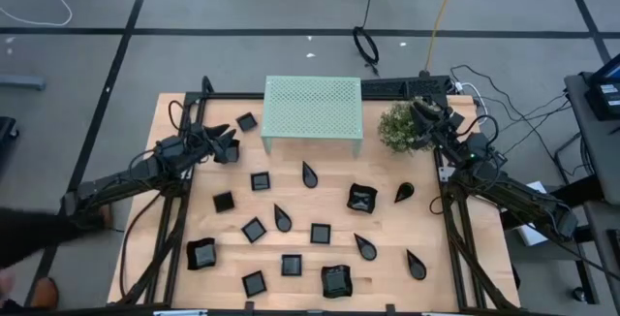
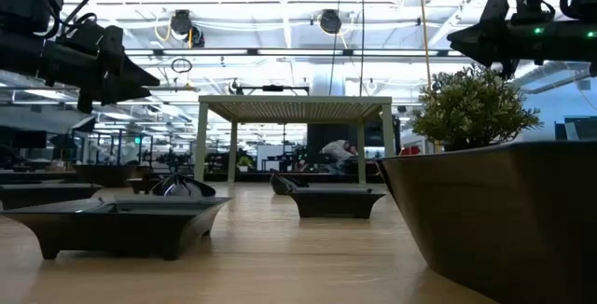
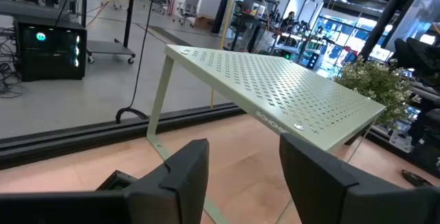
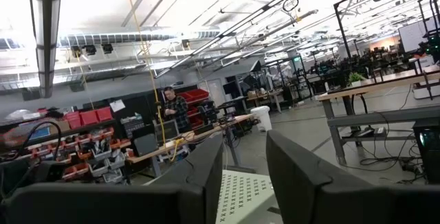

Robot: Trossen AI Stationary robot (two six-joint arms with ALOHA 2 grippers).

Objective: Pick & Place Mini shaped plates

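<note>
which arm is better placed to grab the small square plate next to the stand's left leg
Left, probably. The left gripper hovers open just beside that square plate, while the right gripper hangs over the plant across the table.

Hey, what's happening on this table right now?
Nothing is held yet. Many small glossy black plates lie scattered over the wooden table, in front of a mint-green perforated stand and a bushy green plant. The left gripper hovers open near the stand; the right gripper hovers open above the plant.
</note>
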